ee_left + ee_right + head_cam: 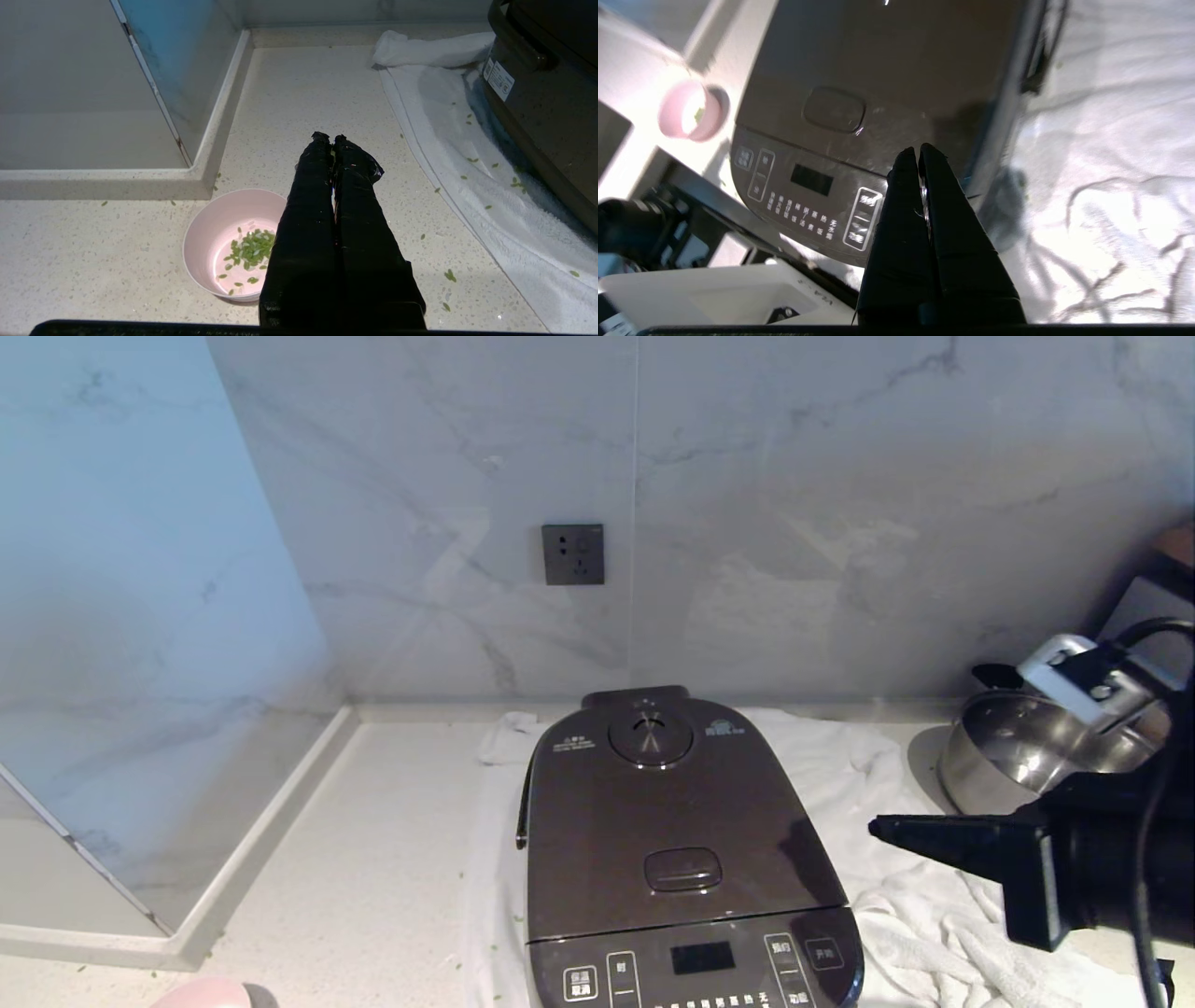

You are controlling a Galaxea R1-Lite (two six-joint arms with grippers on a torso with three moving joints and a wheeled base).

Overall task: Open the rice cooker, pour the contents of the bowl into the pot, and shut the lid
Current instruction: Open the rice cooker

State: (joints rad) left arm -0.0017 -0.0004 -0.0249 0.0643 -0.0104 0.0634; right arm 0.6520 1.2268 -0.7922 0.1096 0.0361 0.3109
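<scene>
Right pincer [878, 828], jaws pressed together and empty, hangs beside the rice cooker [686, 859], level with its lid's latch button [682, 870]. A glancing push could slide the cooker on the towel [924, 915]. Left pincer [332, 140], likewise closed, hovers in front of the bowl [229, 242] on the tabletop [303, 93].

Steel pan [1027, 756] crowds the rice cooker's [681, 859] right; left counter [373, 859] open.

Pale speckled desk [392, 859] set into a marble-walled corner, a raised ledge along its left side. Directly on it — a rumpled white towel [896, 859] bearing the rice cooker [672, 859], a steel pan [1018, 756] at right, the pink bowl [219, 233] at left. Stray green bits [449, 275] lie scattered on desk and towel.
</scene>
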